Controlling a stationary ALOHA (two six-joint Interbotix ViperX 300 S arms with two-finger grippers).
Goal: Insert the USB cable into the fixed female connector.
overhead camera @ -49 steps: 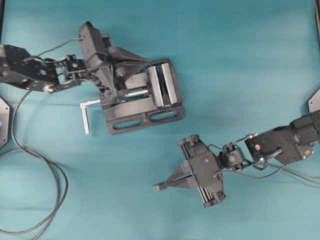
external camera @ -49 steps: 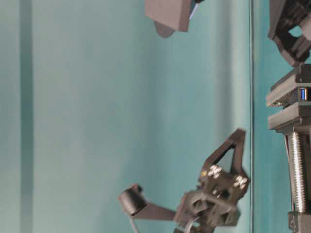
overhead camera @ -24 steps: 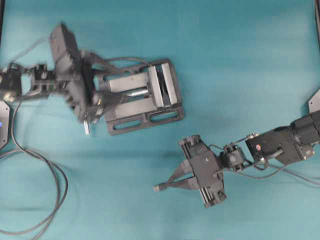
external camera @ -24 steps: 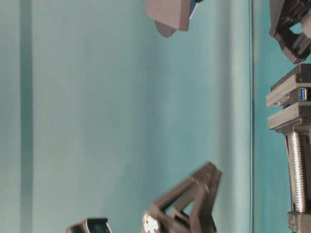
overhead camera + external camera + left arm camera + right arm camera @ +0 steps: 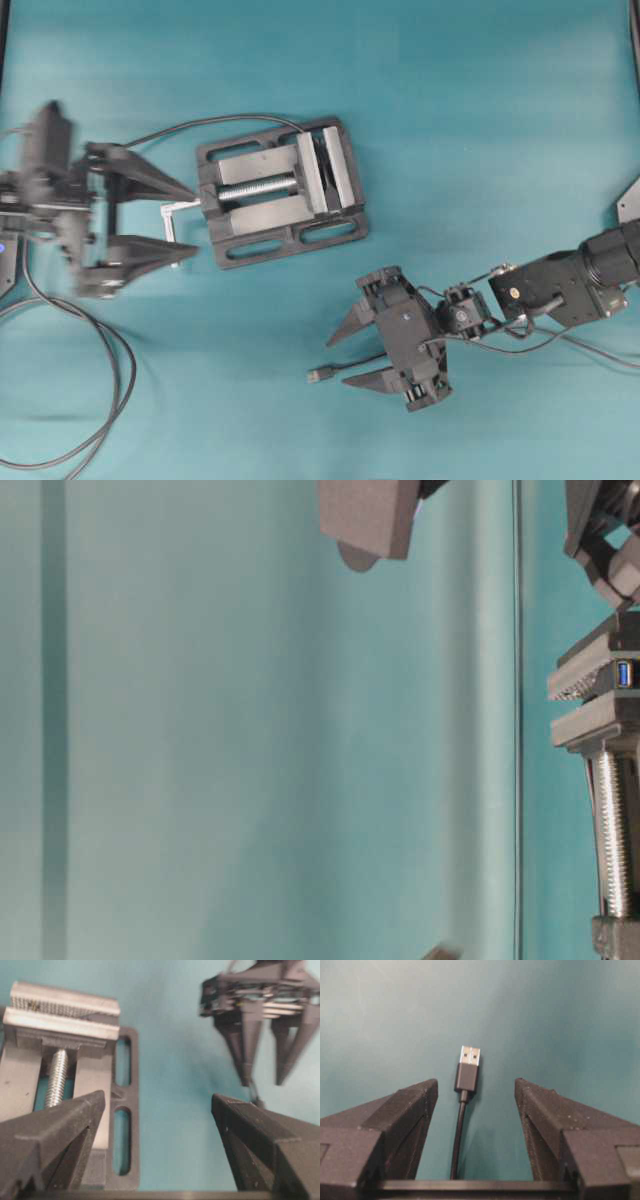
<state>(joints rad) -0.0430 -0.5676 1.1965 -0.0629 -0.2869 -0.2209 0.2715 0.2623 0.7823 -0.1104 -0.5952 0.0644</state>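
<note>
The USB cable [image 5: 466, 1076] lies loose on the teal bench [image 5: 480, 120], toward the near edge and a little right of the middle. Its small black plug and short silvery tip point toward the left edge. The right tool [image 5: 352, 347] sits over it with both fingers spread wide, one on each side of the cord and touching nothing. From its wrist view the plug rests flat between the open fingers, cord trailing back under the palm.

It looks a light, limp thing. The thin cord would flop and give no support, so my guess is that the rigid black plug body is the place to take hold, just behind the metal tip, leaving the tip bare. The moulded shell is smooth and narrow and may twist in a pinch unless caught squarely across its flat sides.

The vise [image 5: 280, 192] stands nearer the far left of the bench. The fixed female connector [image 5: 624, 673] shows as a tiny blue-lined socket clamped between its blocks. The left tool [image 5: 185, 222] is blurred by the left edge, fingers spread and empty, just beside the vise handle [image 5: 172, 222].
</note>
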